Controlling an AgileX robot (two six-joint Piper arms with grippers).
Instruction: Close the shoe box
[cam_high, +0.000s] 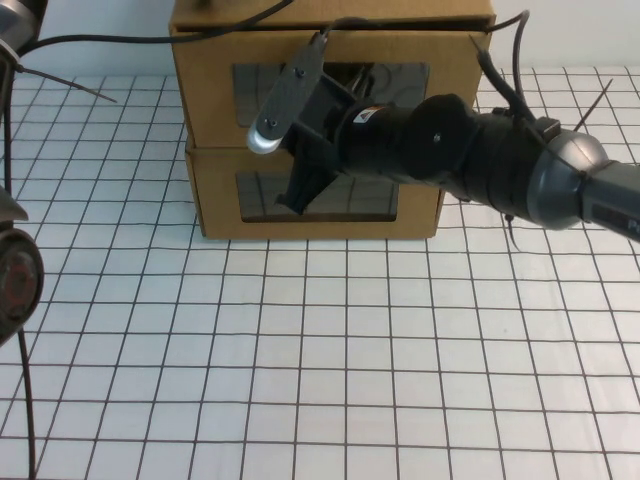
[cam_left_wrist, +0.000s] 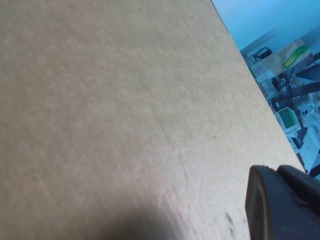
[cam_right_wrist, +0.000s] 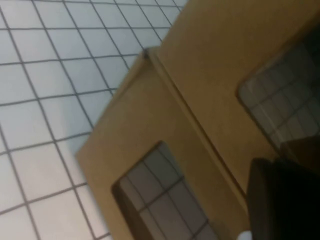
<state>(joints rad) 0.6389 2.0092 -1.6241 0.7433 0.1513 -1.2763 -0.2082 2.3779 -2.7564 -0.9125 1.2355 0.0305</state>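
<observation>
High view: I have the right gripper (cam_high: 300, 175) at upper centre, against the shoe box (cam_high: 315, 195), the upper of two stacked boxes, presumably to push its drawer in; I can't tell its jaw opening. White gridded table (cam_high: 320, 360).

Left wrist view: left gripper (cam_left_wrist: 280, 205) beside plain cardboard, opening unclear; lab clutter behind.

Right wrist view: both windows close.

Right gripper (cam_high: 300, 185) perhaps masking the shoe box (cam_high: 220, 200) tab; left gripper (cam_left_wrist: 280, 205) cropped, cardboard-filled view.
</observation>
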